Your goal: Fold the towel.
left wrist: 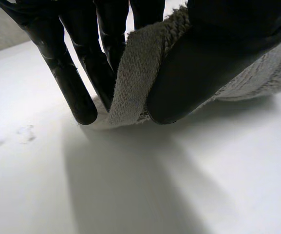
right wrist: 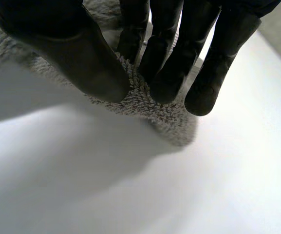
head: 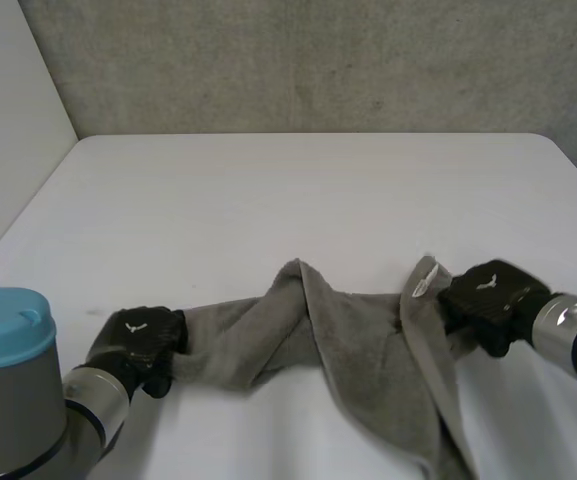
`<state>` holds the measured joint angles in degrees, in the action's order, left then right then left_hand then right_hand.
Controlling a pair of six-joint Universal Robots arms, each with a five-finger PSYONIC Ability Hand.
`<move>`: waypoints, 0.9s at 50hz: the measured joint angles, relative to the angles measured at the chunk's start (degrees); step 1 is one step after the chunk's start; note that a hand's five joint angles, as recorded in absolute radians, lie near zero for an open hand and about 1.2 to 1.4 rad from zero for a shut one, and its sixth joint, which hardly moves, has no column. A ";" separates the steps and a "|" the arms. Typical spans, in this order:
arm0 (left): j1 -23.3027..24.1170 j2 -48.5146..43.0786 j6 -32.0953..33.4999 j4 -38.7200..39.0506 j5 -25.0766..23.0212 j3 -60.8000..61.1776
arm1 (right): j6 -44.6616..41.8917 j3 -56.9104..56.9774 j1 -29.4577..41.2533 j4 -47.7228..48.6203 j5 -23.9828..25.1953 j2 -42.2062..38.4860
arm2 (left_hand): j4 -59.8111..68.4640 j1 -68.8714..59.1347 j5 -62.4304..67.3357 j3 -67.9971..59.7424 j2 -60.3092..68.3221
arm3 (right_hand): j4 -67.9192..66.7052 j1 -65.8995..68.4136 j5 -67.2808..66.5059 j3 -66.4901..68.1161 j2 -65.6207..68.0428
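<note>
A grey towel (head: 340, 345) lies bunched and twisted across the near part of the white table (head: 298, 190), with one part trailing toward the near edge. My left hand (head: 140, 340) is shut on the towel's left end; in the left wrist view its thumb (left wrist: 203, 73) and fingers (left wrist: 72, 78) pinch the hemmed edge of the towel (left wrist: 135, 73) just above the table. My right hand (head: 488, 300) is shut on the towel's right end beside a white label (head: 426, 278); in the right wrist view its thumb (right wrist: 77, 53) and fingers (right wrist: 172, 53) pinch the towel's fluffy edge (right wrist: 145, 100).
A grey wall (head: 308, 60) rises behind the table's far edge. The table's right corner is rounded and its left edge runs along a pale wall (head: 8, 120). Bare tabletop stretches beyond the towel.
</note>
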<state>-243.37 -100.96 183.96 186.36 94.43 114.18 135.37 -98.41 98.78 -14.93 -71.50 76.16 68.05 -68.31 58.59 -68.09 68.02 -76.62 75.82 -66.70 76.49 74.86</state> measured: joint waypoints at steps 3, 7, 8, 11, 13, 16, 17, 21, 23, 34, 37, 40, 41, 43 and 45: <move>-1.48 1.05 1.43 0.66 0.06 0.21 | 0.55 0.97 -1.64 1.74 -0.05 0.36 | 0.01 0.00 0.00 0.00 0.00 | 0.00 0.09 0.00 0.00 0.00; -3.57 2.48 3.13 2.28 0.04 0.32 | 2.51 1.94 -3.49 5.42 -0.25 0.52 | -0.03 0.01 0.00 0.07 -0.05 | 0.27 -0.23 0.32 -0.21 -0.23; -3.74 2.61 3.26 2.50 0.03 0.34 | 2.82 2.00 -3.61 5.83 -0.28 0.52 | -0.27 0.06 -0.11 0.32 -0.25 | 1.12 -0.77 0.94 -1.01 -0.59; -4.44 3.22 3.75 3.60 -0.07 0.53 | 4.74 2.19 -4.05 7.66 -0.44 0.47 | -9.26 9.45 -9.64 9.33 -9.24 | 17.21 -17.40 17.75 -16.99 -15.34; -4.55 3.48 3.91 4.07 -0.16 0.74 | 5.89 2.16 -4.14 8.13 -0.53 0.44 | -20.32 21.14 -21.08 20.33 -20.33 | 37.80 -37.18 38.04 -37.73 -36.68; -4.38 3.78 4.00 3.84 -0.23 1.25 | 6.89 1.94 -4.20 7.98 -0.50 0.41 | -43.42 42.01 -44.95 43.15 -43.69 | 59.09 -58.29 61.03 -59.07 -57.93; -4.27 4.02 4.03 3.48 -0.24 1.47 | 7.14 1.80 -4.21 7.80 -0.42 0.42 | -50.15 50.95 -50.41 50.66 -50.66 | 61.53 -60.87 63.29 -61.77 -60.44; -3.91 6.09 4.16 1.53 -0.29 1.98 | 7.57 1.00 -4.24 7.13 -0.07 1.45 | -57.09 56.95 -55.98 57.10 -57.12 | 61.77 -62.29 63.31 -62.41 -60.93; -3.85 7.33 4.21 0.93 -0.30 1.89 | 7.62 0.46 -4.21 6.99 0.01 2.80 | -57.71 57.61 -56.30 57.71 -57.74 | 61.77 -62.29 63.31 -62.41 -60.93; -3.80 14.54 4.21 0.32 -1.68 -3.82 | 11.75 -4.78 -3.61 7.06 1.71 15.31 | -57.98 57.90 -56.62 58.03 -57.95 | 61.77 -62.30 63.31 -62.41 -60.93; -3.55 14.08 4.11 0.53 -3.79 -6.55 | 12.93 -7.28 -3.27 7.05 3.28 18.29 | -57.53 57.70 -56.62 57.59 -57.47 | 61.77 -62.30 63.31 -62.41 -60.93; -3.24 12.44 4.06 0.66 -5.75 -8.64 | 13.31 -9.30 -2.75 6.99 4.40 19.92 | -57.01 57.69 -56.62 57.05 -56.97 | 61.77 -62.30 63.31 -62.41 -60.93; -3.01 10.95 4.02 0.70 -6.96 -10.03 | 13.35 -10.24 -2.32 6.94 4.80 20.43 | -56.94 57.69 -56.62 56.93 -56.83 | 61.77 -62.30 63.31 -62.41 -60.93; -2.52 7.36 3.95 0.64 -8.88 -13.04 | 13.28 -11.79 -1.02 6.79 5.15 20.74 | -56.54 56.88 -56.62 56.56 -56.48 | 61.77 -62.30 63.31 -62.41 -60.93; -2.18 4.79 3.93 0.58 -9.87 -15.20 | 13.18 -12.72 0.10 6.65 5.20 20.61 | -56.12 56.44 -56.43 56.07 -56.03 | 61.77 -62.30 63.31 -62.41 -60.93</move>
<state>-245.56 -96.17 187.90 186.95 84.56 98.98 148.56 -111.13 98.88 -8.29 -66.30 96.78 11.93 -11.87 2.15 -12.02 11.99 -14.85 13.52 -3.39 14.07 13.93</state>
